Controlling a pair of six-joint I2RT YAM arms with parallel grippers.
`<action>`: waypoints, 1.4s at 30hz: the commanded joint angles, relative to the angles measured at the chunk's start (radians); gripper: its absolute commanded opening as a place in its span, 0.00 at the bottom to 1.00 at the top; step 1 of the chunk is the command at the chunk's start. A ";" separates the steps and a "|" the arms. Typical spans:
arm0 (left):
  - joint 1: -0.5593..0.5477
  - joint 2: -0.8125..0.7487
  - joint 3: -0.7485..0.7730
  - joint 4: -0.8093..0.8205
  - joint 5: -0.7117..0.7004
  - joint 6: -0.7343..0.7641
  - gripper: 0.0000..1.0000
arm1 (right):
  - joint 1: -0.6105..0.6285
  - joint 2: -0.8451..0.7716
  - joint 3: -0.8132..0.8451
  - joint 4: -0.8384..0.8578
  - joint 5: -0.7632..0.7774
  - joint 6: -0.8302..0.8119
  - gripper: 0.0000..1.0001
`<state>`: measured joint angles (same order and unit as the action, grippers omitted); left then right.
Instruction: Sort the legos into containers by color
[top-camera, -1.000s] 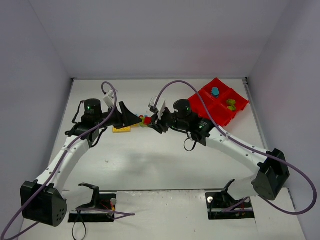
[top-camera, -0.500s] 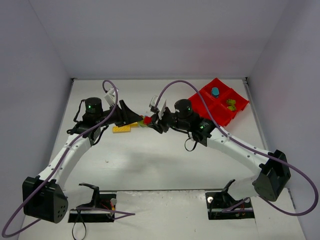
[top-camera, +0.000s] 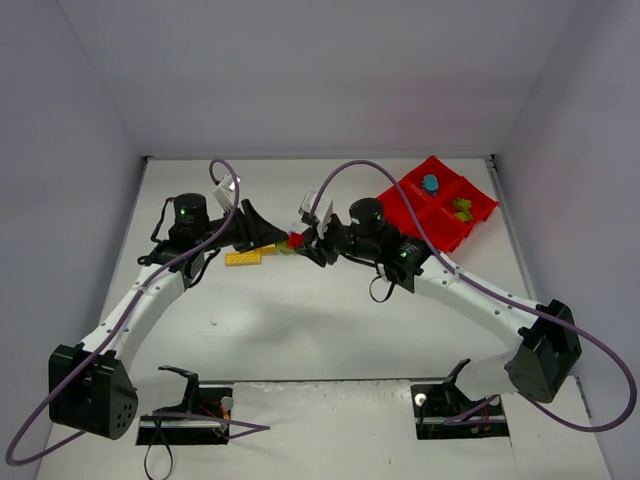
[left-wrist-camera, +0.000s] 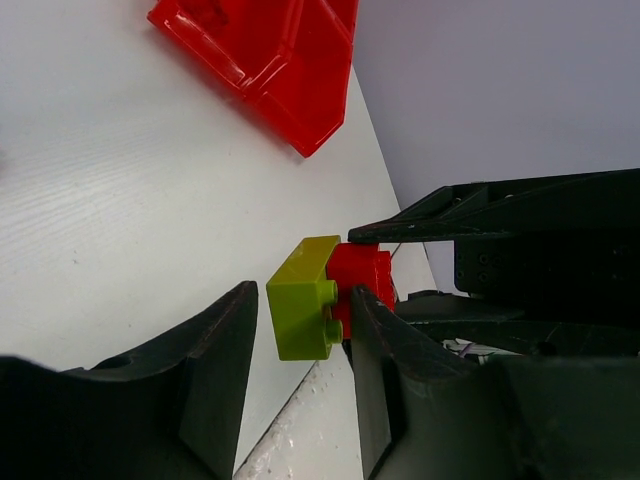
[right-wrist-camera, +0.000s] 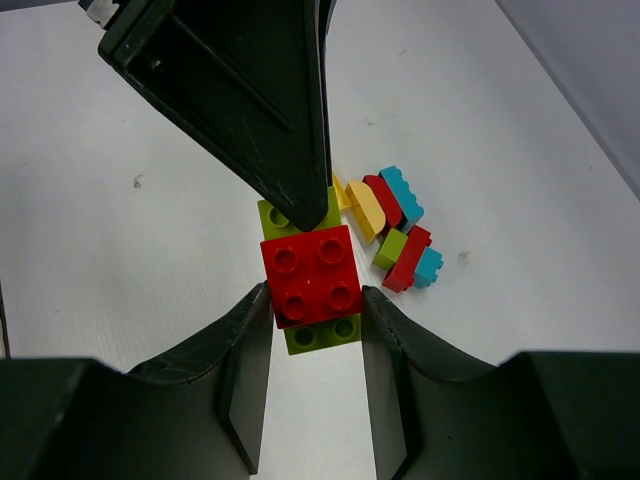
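Note:
My right gripper is shut on a red 2x2 brick that is stuck onto a lime green brick, both held above the table. My left gripper is open with its jaws around the green brick. One finger touches the stud side and the other stands apart. The two grippers meet at table centre. The red tray at the back right holds a cyan brick and green bricks.
A small pile of yellow, red, cyan and green bricks lies on the table below the grippers. A flat yellow brick lies under the left arm. Grey walls close in the table on three sides.
The left arm has shifted slightly right, bringing its jaws closer round the green brick. The right gripper has held the brick pair nearly still.

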<state>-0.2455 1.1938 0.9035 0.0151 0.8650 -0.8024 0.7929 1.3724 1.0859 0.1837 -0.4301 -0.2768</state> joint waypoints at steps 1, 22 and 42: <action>-0.014 -0.010 0.020 0.080 0.039 -0.012 0.36 | 0.002 -0.044 0.008 0.102 -0.016 0.002 0.00; -0.055 -0.042 -0.009 -0.014 -0.104 0.088 0.00 | -0.009 -0.064 0.000 0.151 0.024 0.028 0.00; -0.052 -0.051 0.054 -0.135 -0.176 0.141 0.00 | -0.400 0.062 -0.002 0.123 0.373 0.212 0.00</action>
<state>-0.2928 1.1732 0.8883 -0.1371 0.6884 -0.6979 0.4679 1.3598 1.0439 0.2874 -0.1917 -0.1478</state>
